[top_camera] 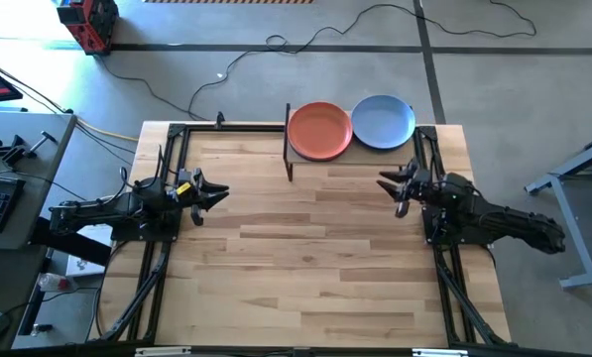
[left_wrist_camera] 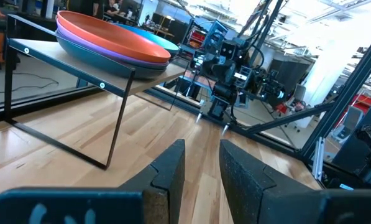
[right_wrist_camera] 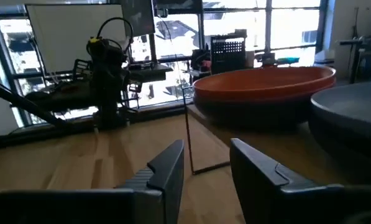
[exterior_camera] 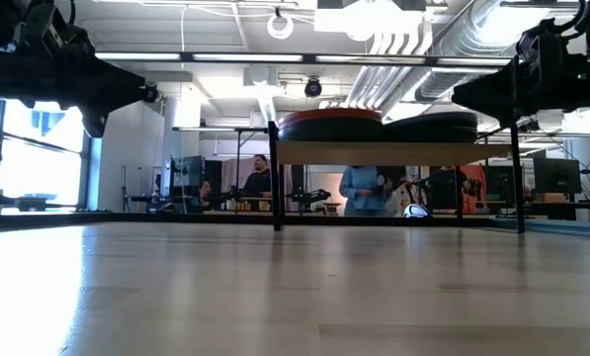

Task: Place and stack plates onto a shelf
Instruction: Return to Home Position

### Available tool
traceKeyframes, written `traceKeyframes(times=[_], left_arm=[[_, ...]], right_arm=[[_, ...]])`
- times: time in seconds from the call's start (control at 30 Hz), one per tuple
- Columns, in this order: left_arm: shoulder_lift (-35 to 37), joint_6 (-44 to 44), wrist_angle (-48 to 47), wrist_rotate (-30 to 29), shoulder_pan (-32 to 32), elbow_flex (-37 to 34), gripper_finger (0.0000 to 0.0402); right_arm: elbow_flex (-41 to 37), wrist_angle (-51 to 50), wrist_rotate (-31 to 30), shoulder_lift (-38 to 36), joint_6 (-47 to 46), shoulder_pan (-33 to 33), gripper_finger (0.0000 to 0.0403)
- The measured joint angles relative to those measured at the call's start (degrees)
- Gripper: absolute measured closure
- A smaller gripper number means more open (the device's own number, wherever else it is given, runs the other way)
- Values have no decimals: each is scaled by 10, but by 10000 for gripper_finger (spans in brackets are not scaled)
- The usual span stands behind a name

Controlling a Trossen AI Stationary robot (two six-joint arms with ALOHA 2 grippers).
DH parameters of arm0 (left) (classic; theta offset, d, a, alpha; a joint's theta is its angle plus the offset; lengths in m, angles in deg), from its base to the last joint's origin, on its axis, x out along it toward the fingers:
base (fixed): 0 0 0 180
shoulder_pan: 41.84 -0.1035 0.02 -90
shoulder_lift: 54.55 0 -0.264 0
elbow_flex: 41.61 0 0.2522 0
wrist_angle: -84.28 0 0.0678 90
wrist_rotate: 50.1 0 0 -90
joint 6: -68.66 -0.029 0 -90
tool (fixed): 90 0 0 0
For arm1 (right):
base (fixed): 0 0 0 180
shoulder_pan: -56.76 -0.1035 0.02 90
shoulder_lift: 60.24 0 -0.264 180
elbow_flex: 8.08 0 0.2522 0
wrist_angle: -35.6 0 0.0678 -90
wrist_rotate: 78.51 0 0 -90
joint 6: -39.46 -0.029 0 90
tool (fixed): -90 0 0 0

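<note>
1. Low view: shelf (exterior_camera: 393,152) stands on thin black legs at the far side of the table (top_camera: 315,268), with two plate stacks on its board. People (exterior_camera: 362,190) show in the room behind.
2. High view: orange plate (top_camera: 319,130) tops the left stack, light blue plate (top_camera: 383,121) tops the right.
3. Left wrist view: under the orange one I see a purple plate (left_wrist_camera: 141,59), then a dark plate (left_wrist_camera: 86,50).
4. Left gripper (top_camera: 216,194) hovers over the table's left side, well apart from the shelf. Fingers narrowly parted, holding nothing.
5. Right gripper (top_camera: 390,193) hovers over the right side, near the shelf's right end. Fingers parted, empty.
</note>
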Motion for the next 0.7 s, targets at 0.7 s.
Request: traceKeyframes(times=[0.7], left_arm=[[0, 0, 0, 0, 0, 0, 314]], right_arm=[[-9, -37, 0, 1, -59, -32, 285]])
